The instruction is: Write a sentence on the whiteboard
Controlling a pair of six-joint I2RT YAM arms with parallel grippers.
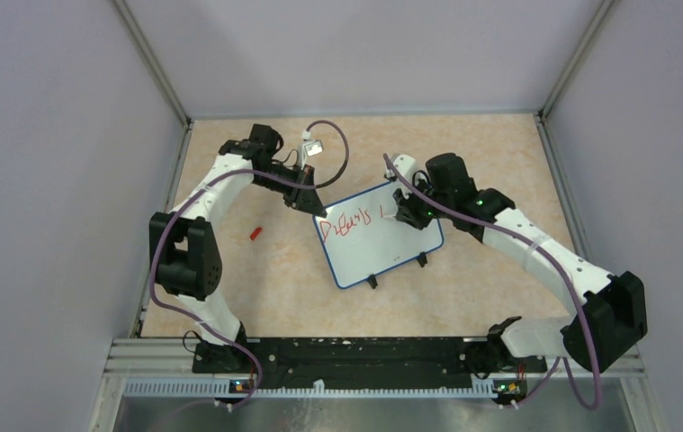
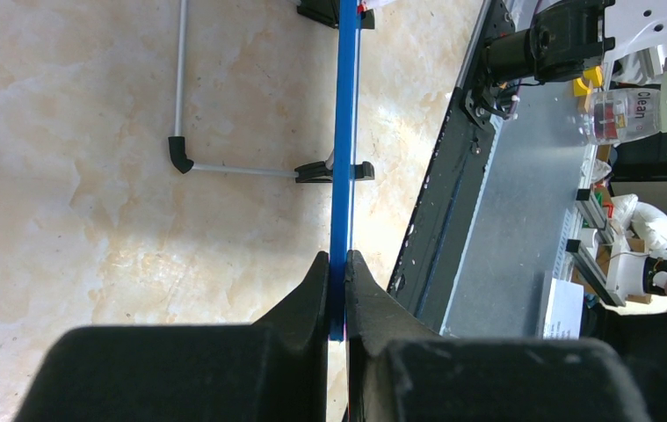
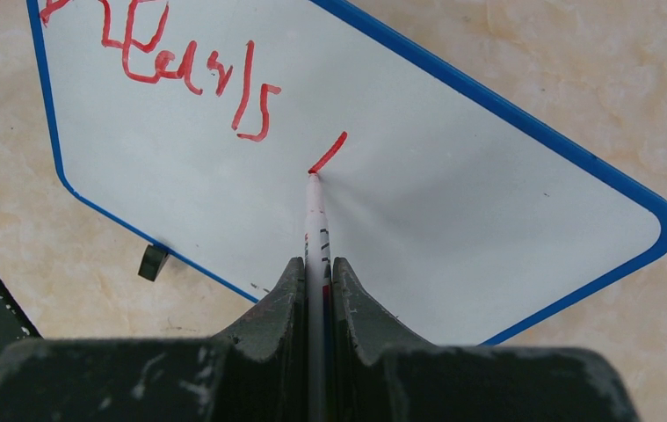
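Note:
The whiteboard [image 1: 382, 238] stands tilted on its black feet mid-table, blue-rimmed. My left gripper [image 1: 307, 202] is shut on its far left corner; the left wrist view shows the blue rim [image 2: 344, 158] edge-on between the fingers. The sentence [image 1: 348, 223] so far is a scrawled word in red, with one short new stroke after it [image 3: 328, 154]. My right gripper [image 1: 407, 212] is shut on the white marker pen [image 3: 315, 237], whose tip touches the board at the lower end of that stroke. The word shows in the right wrist view [image 3: 180, 66].
The red marker cap [image 1: 254, 234] lies on the beige table left of the board. A black foot [image 1: 372, 282] and another [image 1: 422, 260] stick out at the board's near edge. The metal rail [image 1: 346, 360] with the arm bases runs along the front.

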